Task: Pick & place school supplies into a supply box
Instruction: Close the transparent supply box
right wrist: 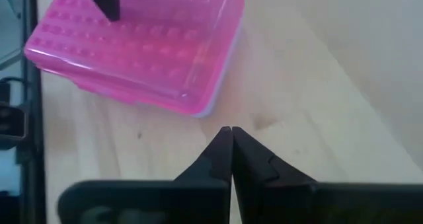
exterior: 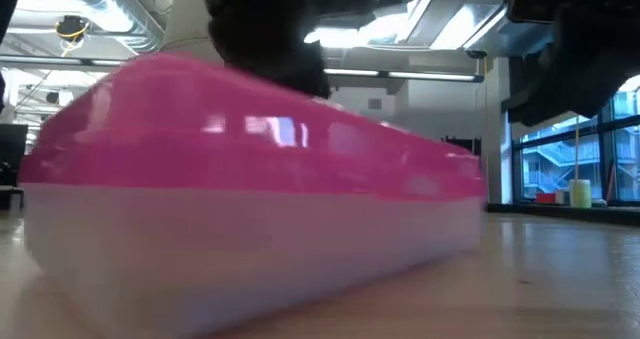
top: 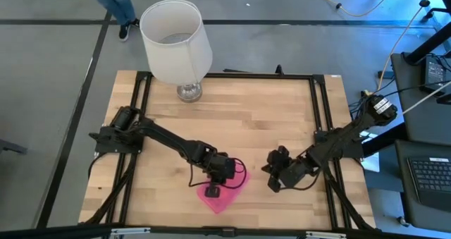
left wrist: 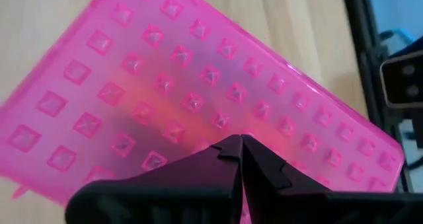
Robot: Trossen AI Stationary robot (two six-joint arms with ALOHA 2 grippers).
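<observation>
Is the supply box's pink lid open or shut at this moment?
Shut. The pink lid lies flat on the supply box, its edges meeting the clear base all round; the left gripper is over it.

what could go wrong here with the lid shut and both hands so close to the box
The left hand, fingers shut, sits on the dotted pink lid of the clear-based plastic box; pressing off-centre may slide it along the wooden table, perhaps off the near edge. The right hand, also shut, hovers beside it and might bump it.

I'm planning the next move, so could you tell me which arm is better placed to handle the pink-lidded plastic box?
Left. The left claw, fingers shut, sits directly over the closed pink-lidded plastic box. The right claw, also shut, waits beside it over bare wooden table.
</observation>
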